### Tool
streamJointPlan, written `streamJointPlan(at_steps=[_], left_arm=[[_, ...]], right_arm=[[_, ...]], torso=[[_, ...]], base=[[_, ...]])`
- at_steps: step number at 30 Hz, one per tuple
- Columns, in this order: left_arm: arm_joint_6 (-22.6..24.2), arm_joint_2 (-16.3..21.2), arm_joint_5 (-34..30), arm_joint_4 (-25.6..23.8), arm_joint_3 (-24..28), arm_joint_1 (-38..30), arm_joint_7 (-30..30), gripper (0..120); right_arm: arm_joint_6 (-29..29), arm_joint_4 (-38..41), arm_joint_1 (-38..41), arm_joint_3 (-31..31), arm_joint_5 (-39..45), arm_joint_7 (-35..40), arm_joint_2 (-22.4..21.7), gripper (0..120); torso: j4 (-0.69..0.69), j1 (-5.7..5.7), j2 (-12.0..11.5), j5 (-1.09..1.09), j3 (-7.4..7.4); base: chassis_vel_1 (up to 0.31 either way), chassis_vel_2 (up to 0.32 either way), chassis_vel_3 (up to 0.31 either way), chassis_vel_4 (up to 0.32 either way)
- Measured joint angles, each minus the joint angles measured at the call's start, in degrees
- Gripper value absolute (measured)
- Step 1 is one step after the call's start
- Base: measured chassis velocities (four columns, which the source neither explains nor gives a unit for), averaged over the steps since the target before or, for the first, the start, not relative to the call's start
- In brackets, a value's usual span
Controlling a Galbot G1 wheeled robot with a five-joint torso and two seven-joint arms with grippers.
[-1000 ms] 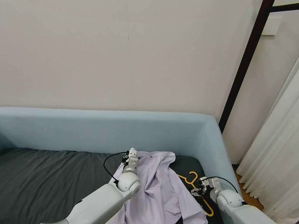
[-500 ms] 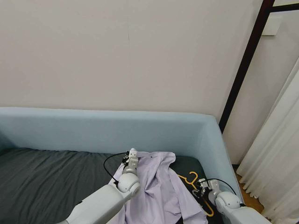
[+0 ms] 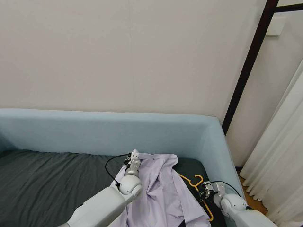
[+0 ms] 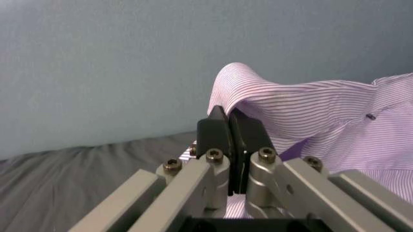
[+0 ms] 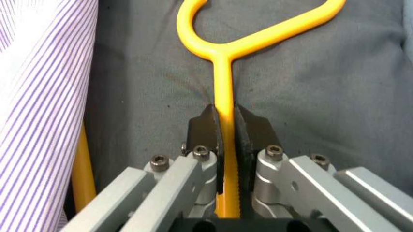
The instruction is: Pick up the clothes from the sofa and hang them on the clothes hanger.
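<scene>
A lilac striped shirt (image 3: 163, 189) lies crumpled on the dark grey sofa seat (image 3: 52, 182) near its right end. My left gripper (image 3: 134, 156) is at the shirt's far edge, shut on a fold of the shirt (image 4: 284, 104) by the collar. A yellow clothes hanger (image 3: 194, 180) lies on the seat to the right of the shirt, partly under it. My right gripper (image 3: 207, 187) is shut on the hanger's shoulder, just beside the hook.
The light blue sofa back (image 3: 94, 130) and right armrest (image 3: 220, 156) enclose the seat. A dark vertical post (image 3: 246, 66) stands past the armrest, with white curtains (image 3: 279, 165) at the far right.
The right gripper has moved slightly down and closed on the hanger, and the hanger hook has moved a little with it. The left arm and shirt stay where they were.
</scene>
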Motion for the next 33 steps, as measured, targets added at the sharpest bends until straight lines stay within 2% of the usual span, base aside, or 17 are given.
streamJointPlan(at_steps=[9,12,26,33], left_arm=[[-0.02,0.08,-0.22,0.01,0.17,-0.09,0.00,0],[-0.02,0.21,-0.33,-0.11,0.27,-0.07,-0.05,0],[0.01,2.08,-1.29,-2.20,0.20,0.33,-0.49,0],[-0.09,2.37,-1.35,-2.94,-0.02,0.82,-0.50,0]], right_arm=[[3.52,0.65,1.46,1.59,-4.18,0.30,0.20,4],[5.75,0.50,3.33,1.79,-3.99,2.56,0.93,4],[5.95,-2.93,9.93,2.03,-1.45,5.58,1.90,4],[10.05,5.97,8.25,1.40,-4.38,10.08,-0.66,4]], torso=[[0.01,0.00,0.00,-0.01,0.00],[0.02,0.01,-0.01,0.00,0.00],[0.03,0.01,-0.01,0.00,0.00],[0.02,0.01,-0.01,0.00,0.00]], base=[[0.000,0.000,0.000,0.000],[0.000,0.000,0.000,0.000],[0.000,0.000,0.000,0.000],[0.000,0.000,0.000,0.000]])
